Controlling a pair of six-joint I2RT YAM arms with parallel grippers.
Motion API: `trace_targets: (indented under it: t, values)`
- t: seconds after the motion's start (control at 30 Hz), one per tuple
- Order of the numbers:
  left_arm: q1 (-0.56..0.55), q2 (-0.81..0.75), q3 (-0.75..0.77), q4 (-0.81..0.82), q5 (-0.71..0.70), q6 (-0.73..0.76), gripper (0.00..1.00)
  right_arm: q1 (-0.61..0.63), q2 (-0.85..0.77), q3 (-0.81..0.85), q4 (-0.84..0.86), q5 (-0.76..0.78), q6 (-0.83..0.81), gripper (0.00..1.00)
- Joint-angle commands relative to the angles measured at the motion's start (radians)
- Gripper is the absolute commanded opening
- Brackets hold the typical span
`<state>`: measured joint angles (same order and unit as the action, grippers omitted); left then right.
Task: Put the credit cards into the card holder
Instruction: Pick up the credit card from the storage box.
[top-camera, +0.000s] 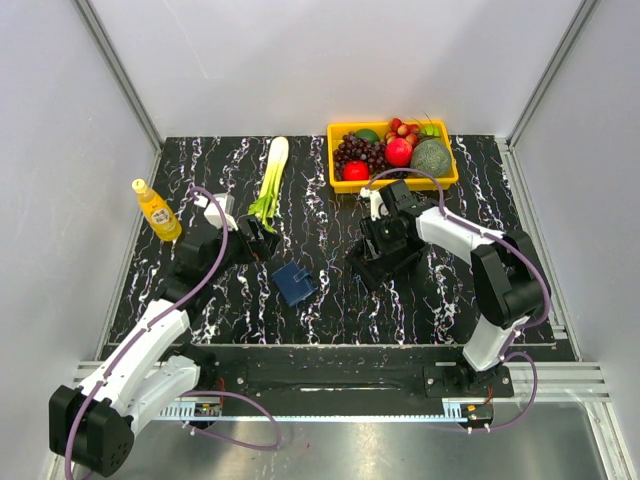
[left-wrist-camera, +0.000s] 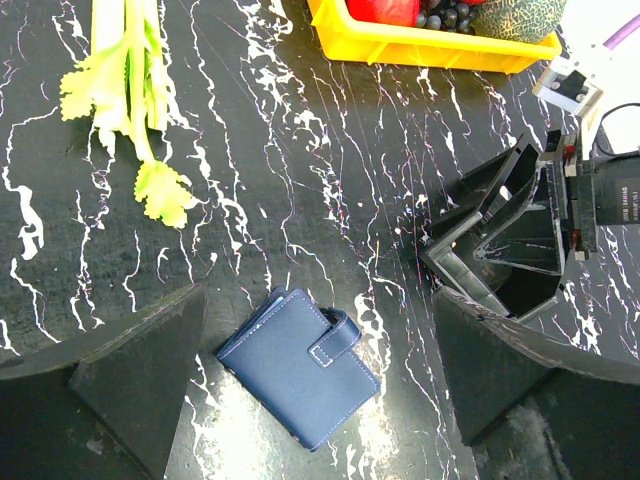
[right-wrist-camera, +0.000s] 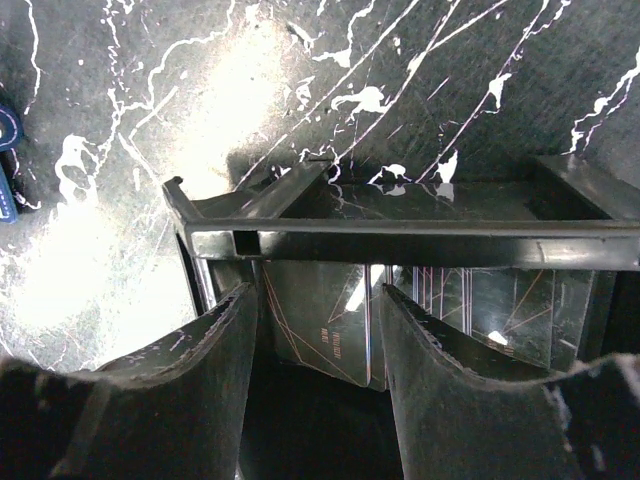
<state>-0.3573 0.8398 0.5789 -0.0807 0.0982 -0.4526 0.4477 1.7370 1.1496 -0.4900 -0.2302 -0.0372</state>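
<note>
Two grippers work over a black, white-veined marble-look worktop (top-camera: 400, 310). The left gripper (left-wrist-camera: 318, 300) gapes wide and empty above the small navy-blue stitched card holder (left-wrist-camera: 300, 365). This lies closed and flat between the arms, its long axis skewed to the worktop's edges, strap tab toward the right arm. The right gripper (right-wrist-camera: 318, 300) stands half apart inside a glossy black rectangular tray (right-wrist-camera: 400, 240); whether it pinches anything, I cannot tell.

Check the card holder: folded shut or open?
Shut. The card holder lies folded flat, its strap tab wrapped over the front; no inside showing.
</note>
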Motion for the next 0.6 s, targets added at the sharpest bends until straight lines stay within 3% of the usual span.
trace_targets:
  t: [0.0,0.57]
  values:
    - [-0.002,0.005,0.01,0.035,0.017,0.0,0.99,-0.006,0.022,-0.002,0.019,0.002,0.014,0.57]
    - [-0.002,0.008,0.006,0.038,0.014,-0.001,0.99,-0.006,0.036,0.005,-0.009,-0.106,-0.004,0.5]
